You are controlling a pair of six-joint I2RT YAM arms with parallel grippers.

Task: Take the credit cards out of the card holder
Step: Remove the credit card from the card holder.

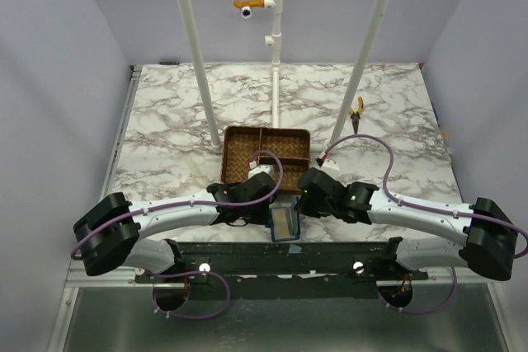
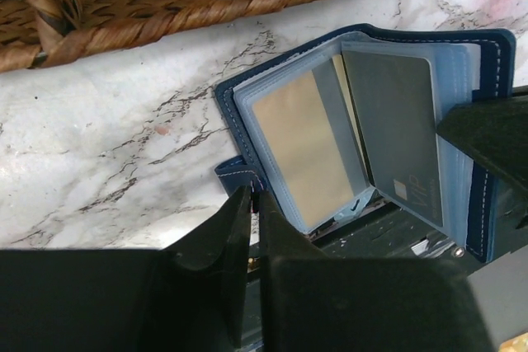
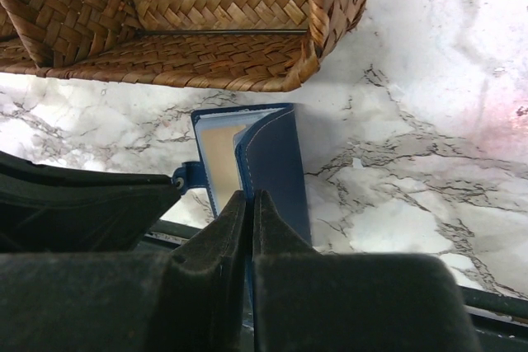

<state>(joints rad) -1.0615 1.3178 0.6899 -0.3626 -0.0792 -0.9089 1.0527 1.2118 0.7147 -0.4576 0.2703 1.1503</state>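
Observation:
The navy card holder (image 1: 285, 225) lies open at the table's near edge, held between both grippers. In the left wrist view the card holder (image 2: 247, 105) shows clear sleeves with a gold card (image 2: 301, 142) and a dark card (image 2: 396, 133) inside. My left gripper (image 2: 254, 194) is shut on the holder's navy strap at its lower left corner. My right gripper (image 3: 250, 195) is shut on the holder's raised navy cover (image 3: 276, 162); a gold card (image 3: 219, 154) shows in a sleeve beside it. In the top view the left gripper (image 1: 266, 206) and right gripper (image 1: 304, 202) flank the holder.
A brown wicker divided tray (image 1: 228, 151) stands just behind the holder and also shows in the left wrist view (image 2: 206, 6) and the right wrist view (image 3: 214, 63). Yellow-handled pliers (image 1: 356, 113) lie at the back right. White frame poles (image 1: 275, 96) rise behind the tray.

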